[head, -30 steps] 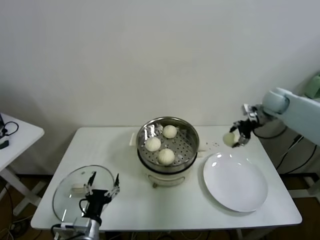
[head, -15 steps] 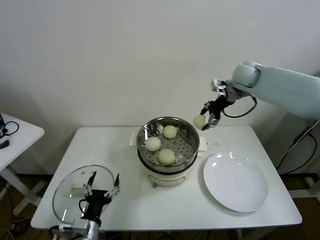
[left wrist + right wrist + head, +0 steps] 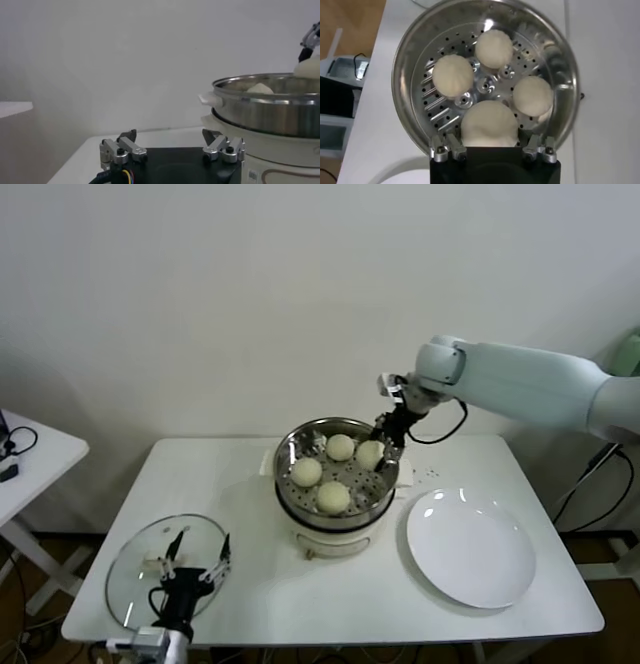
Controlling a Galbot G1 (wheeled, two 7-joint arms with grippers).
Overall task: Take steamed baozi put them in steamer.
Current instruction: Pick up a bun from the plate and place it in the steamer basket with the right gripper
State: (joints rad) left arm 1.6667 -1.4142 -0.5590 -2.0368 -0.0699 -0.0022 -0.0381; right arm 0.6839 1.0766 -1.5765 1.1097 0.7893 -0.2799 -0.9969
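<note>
The steamer stands mid-table on its white cooker base. Three steamed baozi lie on its perforated floor: one at the back, one on the left, one at the front. My right gripper holds the fourth baozi over the basket's back right part. The right wrist view shows that baozi between the fingers of the right gripper, with the other three beyond on the steamer floor. My left gripper is open over the glass lid.
A round glass lid lies at the table's front left under the left gripper. A bare white plate lies right of the steamer. The left wrist view shows the left gripper and the steamer's steel wall. A side table stands far left.
My right arm has carried the baozi from above the plate's far side leftward over the steamer. The left arm has barely moved.
</note>
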